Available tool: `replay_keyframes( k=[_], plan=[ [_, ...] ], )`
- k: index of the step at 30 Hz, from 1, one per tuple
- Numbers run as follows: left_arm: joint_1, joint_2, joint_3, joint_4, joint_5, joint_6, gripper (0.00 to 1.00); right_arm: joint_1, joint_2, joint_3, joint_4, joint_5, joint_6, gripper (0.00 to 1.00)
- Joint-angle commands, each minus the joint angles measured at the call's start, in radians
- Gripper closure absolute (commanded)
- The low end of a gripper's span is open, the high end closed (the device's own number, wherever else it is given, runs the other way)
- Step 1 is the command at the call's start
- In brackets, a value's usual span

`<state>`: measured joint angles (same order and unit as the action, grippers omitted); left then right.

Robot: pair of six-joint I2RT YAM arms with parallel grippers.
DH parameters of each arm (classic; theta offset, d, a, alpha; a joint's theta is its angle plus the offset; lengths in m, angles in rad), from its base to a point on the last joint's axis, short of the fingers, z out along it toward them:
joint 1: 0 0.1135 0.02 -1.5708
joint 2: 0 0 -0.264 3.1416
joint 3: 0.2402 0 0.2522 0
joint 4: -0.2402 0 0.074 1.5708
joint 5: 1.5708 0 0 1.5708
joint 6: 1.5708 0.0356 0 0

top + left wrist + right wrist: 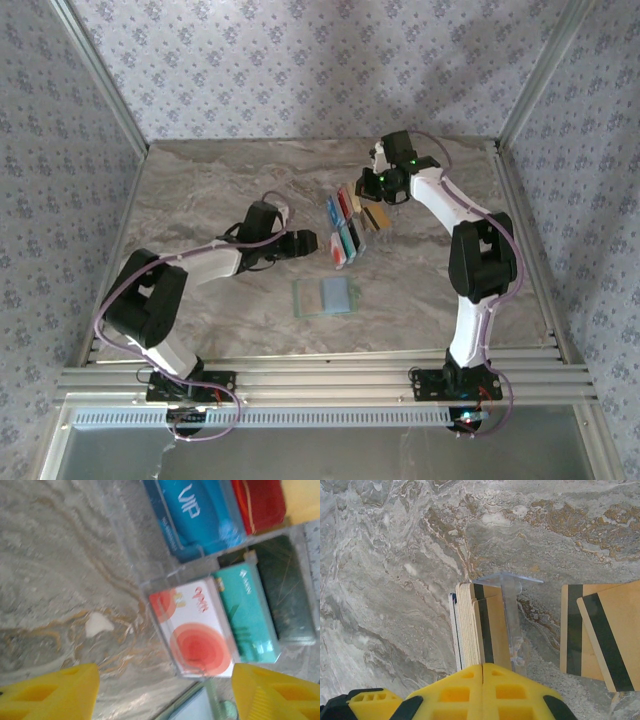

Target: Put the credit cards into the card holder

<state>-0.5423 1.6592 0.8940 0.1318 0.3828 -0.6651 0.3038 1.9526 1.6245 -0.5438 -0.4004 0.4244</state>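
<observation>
The credit cards sit in a clear compartment tray [150, 587]: a white-with-red card [197, 630], a teal card [245, 615], a black card [285, 600], a blue card [195, 510] and a red card [262, 502]. In the top view the same cards [342, 240] lie mid-table. My left gripper [165, 680] [305, 242] hovers open just left of them, nothing between its fingers. The pale green card holder [325, 296] [200, 710] lies flat nearer the arms. My right gripper [482, 667] [378, 185] is shut, its tips at an upright stack of tan cards [480, 625].
A clear stand [512, 620] props the tan stack on its right. Two more tan cards with black stripes [575, 630] lie flat on the marble beside it. Metal frame rails [320, 365] run along the near edge, and patterned walls close in the table.
</observation>
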Motion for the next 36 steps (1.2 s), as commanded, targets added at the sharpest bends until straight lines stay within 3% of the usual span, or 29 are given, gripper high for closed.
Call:
replay_keyframes(
  k=[1,7,9,20,30,32,36],
  plan=[
    [0.008,0.041,0.097,0.007,0.027,-0.008,0.37,0.009,0.024,0.02,-0.043,-0.034,-0.02,1.0],
    [0.035,0.177,0.253,-0.029,0.066,-0.007,0.76,0.009,0.03,0.014,-0.046,-0.029,-0.024,1.0],
    [0.04,0.216,0.294,-0.039,0.077,-0.002,0.83,0.009,0.027,0.011,-0.051,-0.028,-0.025,1.0],
    [0.043,0.41,0.43,-0.072,0.114,0.026,0.89,0.013,0.037,0.009,-0.038,-0.025,-0.027,1.0],
    [0.043,0.48,0.469,-0.063,0.134,0.023,0.89,0.039,0.054,0.021,-0.035,-0.093,-0.02,1.0],
    [0.044,0.485,0.476,-0.067,0.136,0.024,0.89,0.034,0.049,0.019,-0.045,-0.091,-0.018,0.95],
    [0.044,0.485,0.479,-0.069,0.139,0.025,0.88,0.016,0.038,-0.001,-0.014,-0.124,-0.007,0.93]
  ],
)
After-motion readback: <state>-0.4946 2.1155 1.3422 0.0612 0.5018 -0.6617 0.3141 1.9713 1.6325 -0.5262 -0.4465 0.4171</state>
